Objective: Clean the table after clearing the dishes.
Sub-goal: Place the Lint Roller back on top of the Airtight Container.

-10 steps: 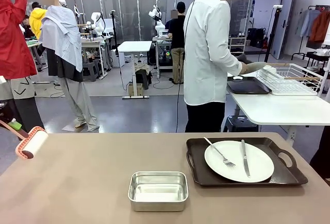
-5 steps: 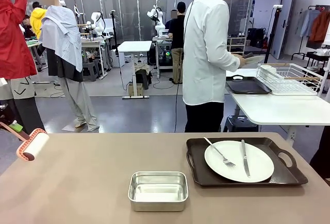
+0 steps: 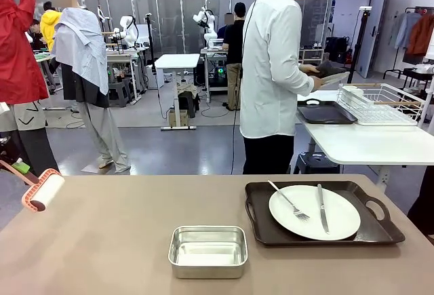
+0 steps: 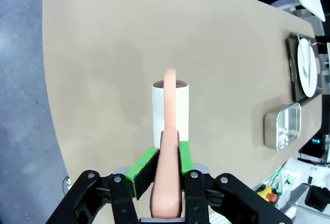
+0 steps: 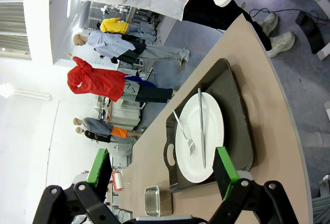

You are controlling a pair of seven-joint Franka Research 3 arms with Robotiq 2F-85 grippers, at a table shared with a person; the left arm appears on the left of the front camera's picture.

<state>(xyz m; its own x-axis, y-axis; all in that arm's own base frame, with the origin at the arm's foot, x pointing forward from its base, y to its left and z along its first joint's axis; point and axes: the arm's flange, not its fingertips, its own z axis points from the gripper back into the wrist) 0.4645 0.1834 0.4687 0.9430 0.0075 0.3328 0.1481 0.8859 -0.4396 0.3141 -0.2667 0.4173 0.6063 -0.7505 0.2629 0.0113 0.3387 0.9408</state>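
Observation:
The beige table (image 3: 102, 241) carries one of the dishes: a white plate (image 3: 314, 211) with a fork (image 3: 289, 201) and a knife (image 3: 322, 208), on a dark brown tray (image 3: 376, 230) at the right. My left gripper (image 4: 166, 154) is shut on the salmon handle of a lint roller (image 4: 170, 105), whose white roll (image 3: 44, 190) hovers over the table's left edge. My right gripper (image 5: 160, 166) hangs open above the table, apart from the plate (image 5: 198, 136) and its tray (image 5: 234, 121).
A small steel pan (image 3: 207, 250) sits near the table's front middle. Beyond the far edge a person in a white shirt (image 3: 271, 71) stands at a white table (image 3: 366, 142) with another dark tray (image 3: 325, 112) and a wire rack (image 3: 380, 102).
The lint roller has hardly moved. The person at the white table has lifted their hands and now holds something dark above it.

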